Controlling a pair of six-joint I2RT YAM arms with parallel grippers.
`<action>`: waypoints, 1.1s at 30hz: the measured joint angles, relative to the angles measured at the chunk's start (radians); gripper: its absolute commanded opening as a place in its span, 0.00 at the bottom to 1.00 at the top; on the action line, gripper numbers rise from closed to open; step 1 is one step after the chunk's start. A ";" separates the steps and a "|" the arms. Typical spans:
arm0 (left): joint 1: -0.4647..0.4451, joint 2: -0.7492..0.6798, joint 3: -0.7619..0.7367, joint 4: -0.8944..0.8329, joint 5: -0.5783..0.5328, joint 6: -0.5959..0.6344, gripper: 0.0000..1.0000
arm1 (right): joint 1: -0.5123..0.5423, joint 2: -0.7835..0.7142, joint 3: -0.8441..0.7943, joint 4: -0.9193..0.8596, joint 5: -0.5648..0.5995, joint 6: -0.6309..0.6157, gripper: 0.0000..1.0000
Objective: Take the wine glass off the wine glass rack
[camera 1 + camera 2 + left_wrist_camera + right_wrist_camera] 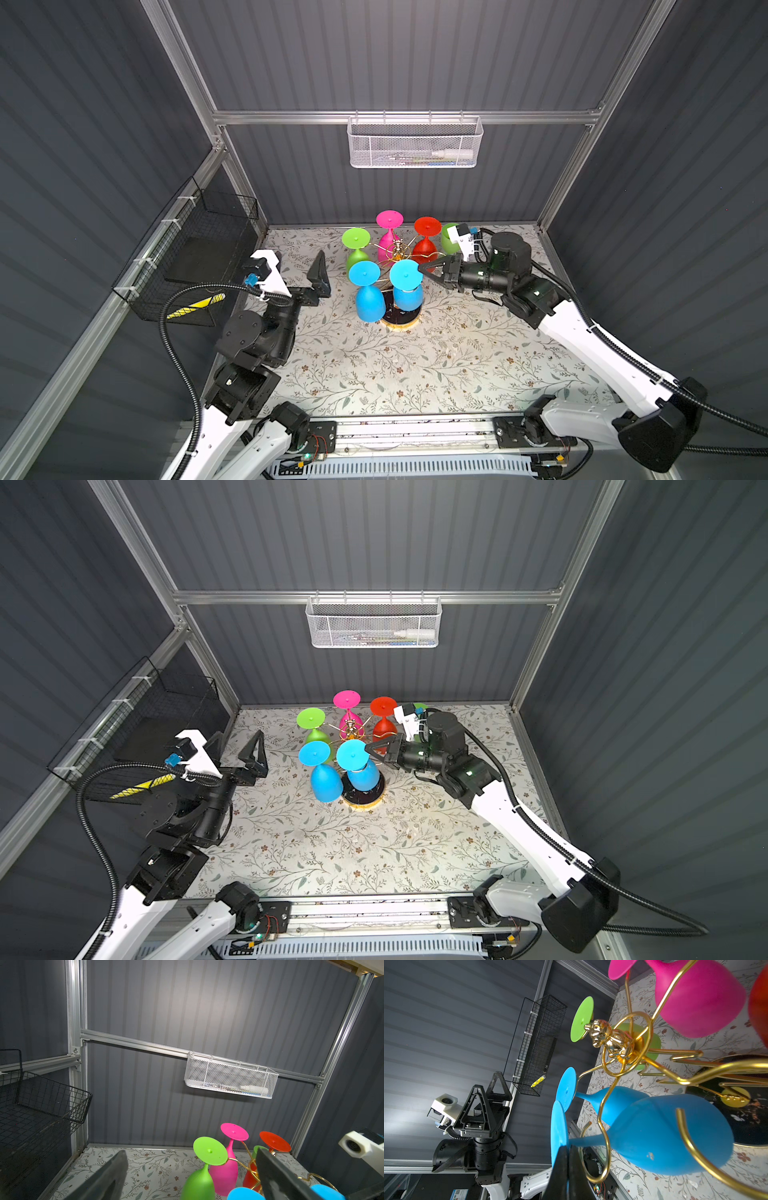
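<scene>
The task is begun but not done. The right gripper (421,269) reaches in from the side, its fingers (560,1167) pinched tight on the rim of the foot of the nearer blue wine glass (408,296). That glass hangs upside down, its stem in a gold loop of the wine glass rack (398,250) on the table (415,365). Left to do, I judge: slide the stem out of the loop and carry the glass clear. The left gripper (237,746) sits well apart — fingers spread wide, empty.
</scene>
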 measured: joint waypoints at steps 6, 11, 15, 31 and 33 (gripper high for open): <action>0.000 0.000 0.000 0.000 0.000 0.000 0.98 | 0.001 0.041 0.002 0.031 0.006 0.012 0.00; 0.000 0.000 0.000 0.000 0.000 0.000 0.98 | 0.001 0.058 0.019 0.033 0.016 0.011 0.00; 0.000 0.000 0.000 0.000 0.000 0.000 0.98 | 0.003 0.068 0.038 0.044 0.023 0.011 0.00; 0.000 0.000 0.000 0.000 0.000 0.000 0.98 | 0.035 0.117 0.083 0.048 0.021 0.006 0.00; 0.000 0.000 0.000 0.000 0.000 0.000 0.98 | 0.041 0.117 0.084 0.043 0.018 0.002 0.00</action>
